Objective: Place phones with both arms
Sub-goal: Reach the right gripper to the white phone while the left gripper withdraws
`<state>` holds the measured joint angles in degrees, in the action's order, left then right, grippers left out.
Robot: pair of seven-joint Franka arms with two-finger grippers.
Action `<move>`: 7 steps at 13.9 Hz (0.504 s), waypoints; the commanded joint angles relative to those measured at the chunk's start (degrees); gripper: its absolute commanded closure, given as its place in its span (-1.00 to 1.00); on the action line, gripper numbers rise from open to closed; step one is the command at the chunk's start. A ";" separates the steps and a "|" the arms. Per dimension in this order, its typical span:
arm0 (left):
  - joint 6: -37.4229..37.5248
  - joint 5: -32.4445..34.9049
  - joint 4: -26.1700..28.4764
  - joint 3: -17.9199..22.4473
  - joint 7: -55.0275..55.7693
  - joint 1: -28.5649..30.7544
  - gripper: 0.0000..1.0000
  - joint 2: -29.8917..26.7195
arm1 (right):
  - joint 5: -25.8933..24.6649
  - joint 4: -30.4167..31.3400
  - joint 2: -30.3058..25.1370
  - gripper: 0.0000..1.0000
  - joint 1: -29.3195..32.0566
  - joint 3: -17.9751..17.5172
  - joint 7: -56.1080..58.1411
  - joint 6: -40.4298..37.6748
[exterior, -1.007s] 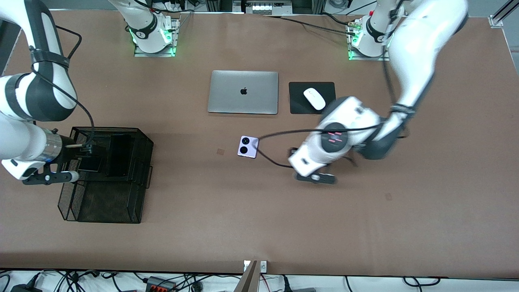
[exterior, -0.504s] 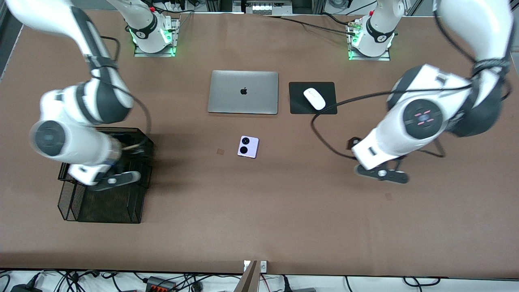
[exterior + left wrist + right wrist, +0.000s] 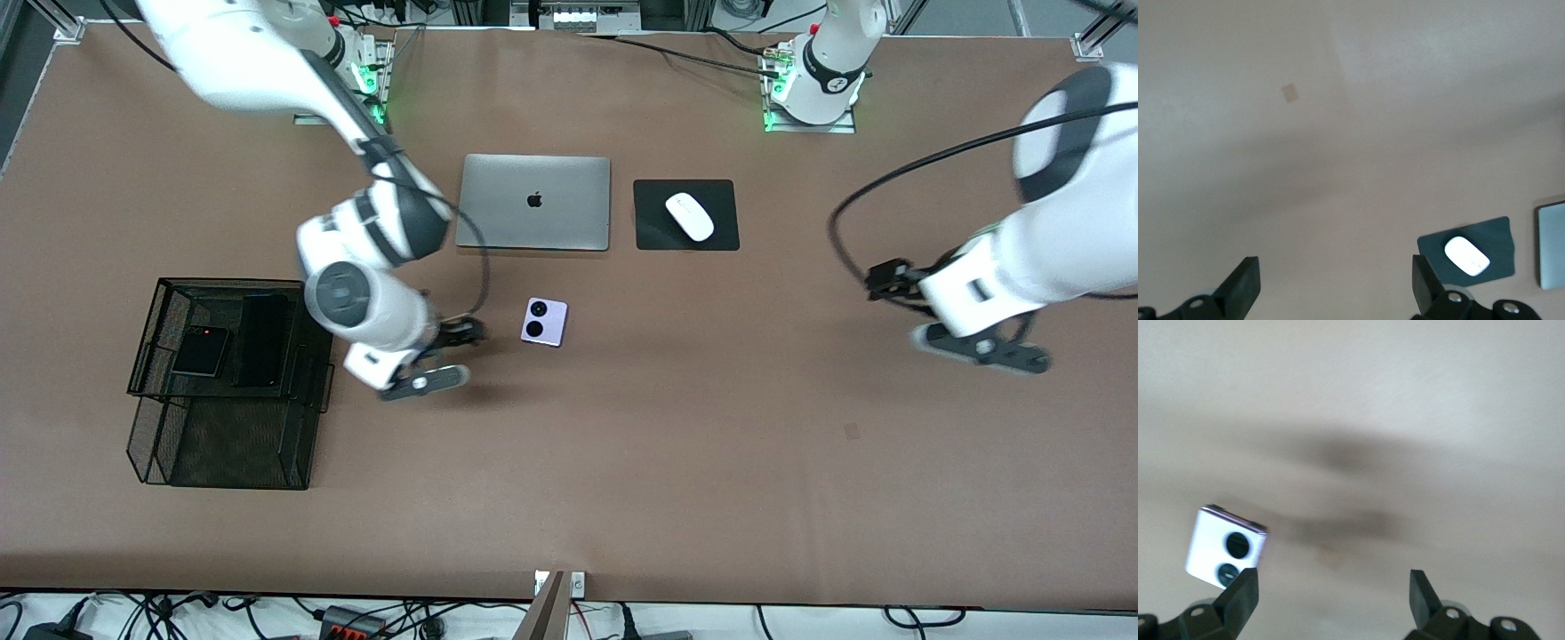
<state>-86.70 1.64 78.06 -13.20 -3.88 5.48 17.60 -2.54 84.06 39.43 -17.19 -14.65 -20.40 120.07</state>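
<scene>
A lilac-white phone [image 3: 543, 322] with two black circles lies flat mid-table, nearer to the front camera than the laptop. It also shows in the right wrist view as the lilac phone [image 3: 1225, 550], just outside one fingertip. A long slim black phone [image 3: 263, 340] and a small folded black phone [image 3: 200, 350] lie in the black mesh basket [image 3: 149, 336]. My right gripper [image 3: 425, 380] hangs open and empty over bare table between the basket and the lilac phone. My left gripper [image 3: 982, 349] is open and empty over bare table at the left arm's end.
A shut silver laptop [image 3: 533, 202] and a white mouse [image 3: 690, 216] on a black pad [image 3: 653, 233] lie toward the robots' bases. The left wrist view shows the mouse [image 3: 1466, 255] and its pad [image 3: 1498, 233]. A lower mesh tray [image 3: 222, 449] adjoins the basket.
My right arm swung from the basket toward the lilac phone. My left arm drew away from beside that phone to its own end of the table. Both grippers stayed open.
</scene>
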 commanded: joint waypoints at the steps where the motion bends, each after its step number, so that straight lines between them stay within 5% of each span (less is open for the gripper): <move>1: -5.91 -2.70 11.72 8.26 -1.39 -5.12 -1.00 -11.33 | -2.72 -0.56 1.61 -1.00 -5.21 0.76 -10.84 1.22; 4: -14.98 -2.52 22.29 12.05 -0.25 -7.66 -1.00 -20.04 | -5.19 -0.56 4.59 -1.00 -9.26 0.76 -21.14 4.90; 7: -14.99 -2.26 23.37 13.91 -0.95 -8.64 -1.00 -21.12 | -5.28 -0.65 7.41 -1.00 -11.46 0.76 -29.94 9.03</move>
<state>-99.73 -0.06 98.18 -0.89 -4.42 -1.73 -1.12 -6.68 84.10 45.00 -27.59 -14.25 -45.16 127.00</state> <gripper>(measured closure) 0.000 0.000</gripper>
